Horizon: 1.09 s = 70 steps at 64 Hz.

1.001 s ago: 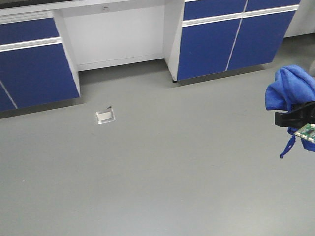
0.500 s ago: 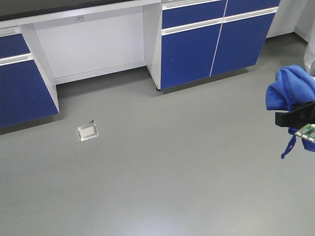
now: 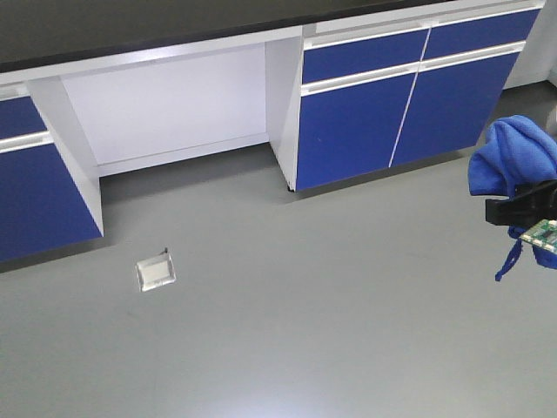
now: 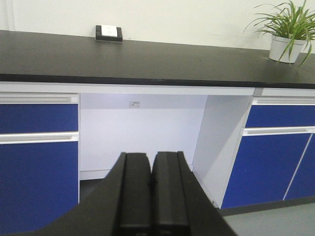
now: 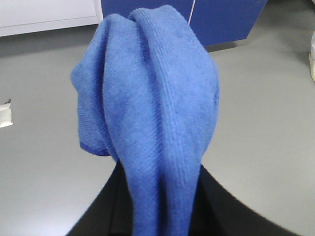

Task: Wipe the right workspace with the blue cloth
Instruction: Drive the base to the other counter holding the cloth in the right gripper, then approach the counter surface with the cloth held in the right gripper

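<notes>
The blue cloth (image 3: 512,155) hangs bunched at the right edge of the front view, above the grey floor, with a thin strip dangling below it. My right gripper (image 3: 520,209) is shut on it. In the right wrist view the cloth (image 5: 150,98) fills the centre and rises from between the black fingers (image 5: 110,209). The right workspace, a wide black countertop (image 4: 147,59), lies ahead in the left wrist view with a small socket box (image 4: 109,33) at its back. My left gripper (image 4: 151,160) is shut and empty, pointing at the white recess under the counter.
Blue cabinet doors (image 3: 352,131) and a white knee recess (image 3: 170,104) stand under the countertop edge (image 3: 130,30). A small metal floor box (image 3: 156,271) sits in the grey floor. A potted plant (image 4: 284,37) stands on the counter at the right.
The cabinets and floor box have slid down in the front view, and the black countertop has come into view at the top. The cloth and right gripper keep the same place in the frame.
</notes>
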Available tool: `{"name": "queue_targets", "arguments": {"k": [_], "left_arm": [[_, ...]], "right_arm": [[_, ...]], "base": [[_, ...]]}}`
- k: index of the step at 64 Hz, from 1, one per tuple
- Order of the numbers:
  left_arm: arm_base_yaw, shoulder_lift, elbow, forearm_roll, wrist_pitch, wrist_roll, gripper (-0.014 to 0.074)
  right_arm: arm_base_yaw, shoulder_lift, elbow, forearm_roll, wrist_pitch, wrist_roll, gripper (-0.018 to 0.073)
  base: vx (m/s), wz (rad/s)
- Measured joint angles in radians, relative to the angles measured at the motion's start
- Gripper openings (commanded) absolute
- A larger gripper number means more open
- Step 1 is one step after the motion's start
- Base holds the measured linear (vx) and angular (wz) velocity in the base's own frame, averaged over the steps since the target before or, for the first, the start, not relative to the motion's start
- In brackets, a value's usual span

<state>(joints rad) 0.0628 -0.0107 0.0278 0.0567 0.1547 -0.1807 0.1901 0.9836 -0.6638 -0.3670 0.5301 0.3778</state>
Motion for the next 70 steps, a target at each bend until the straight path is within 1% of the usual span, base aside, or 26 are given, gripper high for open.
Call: {"name": "queue_targets", "arguments": {"k": [26, 70], "left_arm": [[0.000, 0.000, 0.000, 0.000, 0.000, 0.000, -0.0006], [0.000, 0.000, 0.000, 0.000, 0.000, 0.000, -0.0006]], "right_arm": [[0.000, 0.000, 0.000, 0.000, 0.000, 0.000, 0.0000], [0.000, 0.000, 0.000, 0.000, 0.000, 0.000, 0.0000]], "base": [[0.42, 0.07], [0.40, 0.23]]}}
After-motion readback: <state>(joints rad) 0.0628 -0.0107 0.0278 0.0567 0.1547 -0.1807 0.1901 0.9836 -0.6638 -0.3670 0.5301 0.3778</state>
